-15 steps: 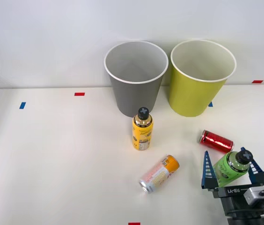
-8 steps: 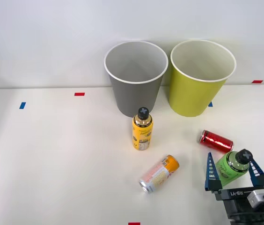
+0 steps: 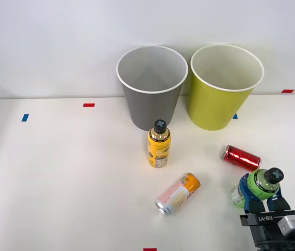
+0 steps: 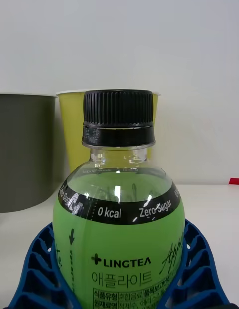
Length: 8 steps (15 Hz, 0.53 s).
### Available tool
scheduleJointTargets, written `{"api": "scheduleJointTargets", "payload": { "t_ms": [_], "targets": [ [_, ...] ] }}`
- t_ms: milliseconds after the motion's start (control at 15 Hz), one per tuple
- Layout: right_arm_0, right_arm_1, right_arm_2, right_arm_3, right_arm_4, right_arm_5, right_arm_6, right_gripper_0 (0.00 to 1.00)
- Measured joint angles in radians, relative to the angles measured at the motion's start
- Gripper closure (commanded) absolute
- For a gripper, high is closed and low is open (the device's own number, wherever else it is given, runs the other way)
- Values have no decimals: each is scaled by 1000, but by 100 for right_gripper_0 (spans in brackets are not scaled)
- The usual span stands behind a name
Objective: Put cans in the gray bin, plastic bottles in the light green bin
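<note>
Green-labelled bottle [image 3: 262, 184] sits at the near right corner of the white counter [image 3: 69, 178], dark cross-marked cap tilted up and away, clamped in the right tool [image 3: 261, 196]; the blue ribbed fingers [image 4: 35, 269] press against both flanks of the label, and the wrist view shows the bottle upright between them with green liquid up to its shoulder. Red can [image 3: 241, 157] lies on its side just beyond the bottle, close but apart. Orange-and-cream can [image 3: 178, 194] lies on its side to the left, silver end toward the near edge. Yellow-labelled bottle [image 3: 159, 144] stands upright near the counter's middle, in front of the gray bin [image 3: 151, 86]. Light green bin [image 3: 225, 86] stands just beside the gray one on its right, both at the back against the wall. Small red and blue tape marks [image 3: 89, 105] dot the counter
</note>
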Motion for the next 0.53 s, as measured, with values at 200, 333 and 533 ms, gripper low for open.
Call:
{"api": "scheduleJointTargets", "payload": {
  "t_ms": [200,333,533],
  "targets": [
    [3,2,1,0,-5,-6,11,100],
    [8,4,2,0,-11,-14,17,100],
    [19,8,3,-7,-16,-18,21,100]
  ]
}}
